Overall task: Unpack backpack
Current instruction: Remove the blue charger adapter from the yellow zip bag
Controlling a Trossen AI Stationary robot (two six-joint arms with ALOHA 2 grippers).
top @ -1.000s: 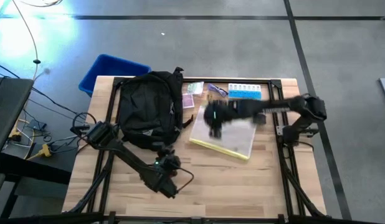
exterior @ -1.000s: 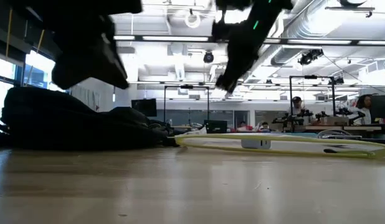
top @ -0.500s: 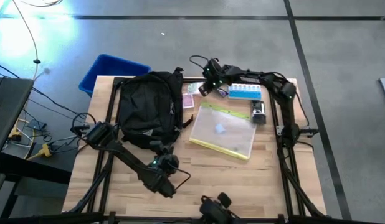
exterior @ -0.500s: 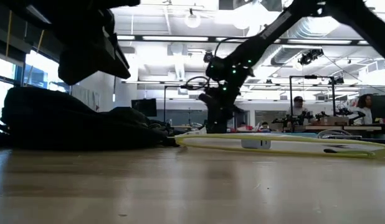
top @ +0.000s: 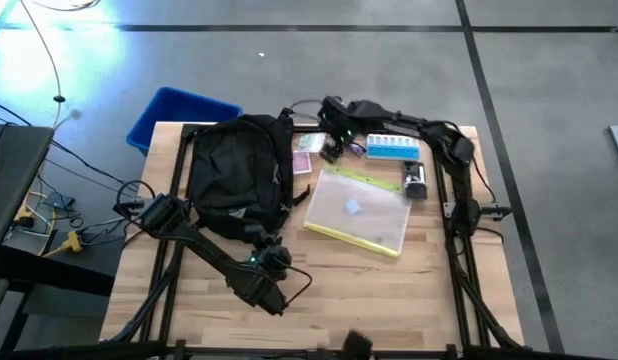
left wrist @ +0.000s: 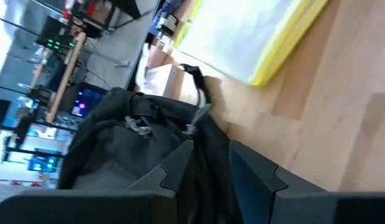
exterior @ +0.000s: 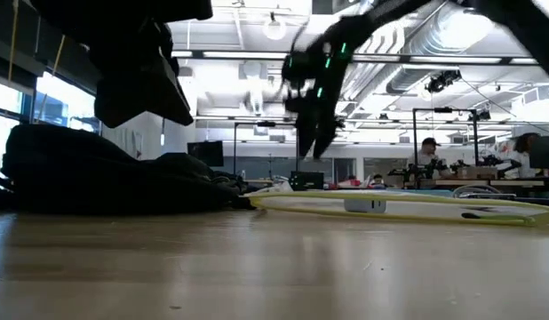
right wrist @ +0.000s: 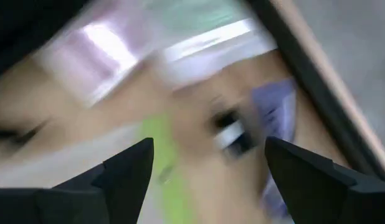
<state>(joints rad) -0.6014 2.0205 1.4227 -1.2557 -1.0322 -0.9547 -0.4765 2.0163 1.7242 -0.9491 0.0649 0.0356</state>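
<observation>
While the blue bin (top: 179, 112) hangs off the worktop's (top: 319, 290) upper-left corner in the high view, the backpack (top: 237, 172) lies just right of it, filling the upper-left part of the wooden surface, its top loop pointing toward the frame's top edge. In the low view it slumps as a dark mound at the left edge. It looks soft and floppy, so it should sag and fold when lifted, and I judge it light now that several items lie outside it. Its loop or a strap offers the firmest hold; the loose fabric of the body would bunch and slide between fingers.

Below the backpack, at lower centre of the high view, the left end effector (top: 261, 291) hovers over bare wood, near the bag's lower edge. The wrist view shows its two fingers (left wrist: 161, 177) held a little apart with nothing between them and the bag's zipper pulls ahead.

Further right, small packets (top: 309, 143) lie beside the bag's upper right. The right end effector (top: 329, 152) hangs just above them, in the upper centre, its fingers spread wide and empty in its wrist view. Right again sit the blue pill organiser (top: 393, 148) and a small dark object (top: 415, 184), with the clear pouch with yellow edge (top: 360, 209) lying flat at centre right.
</observation>
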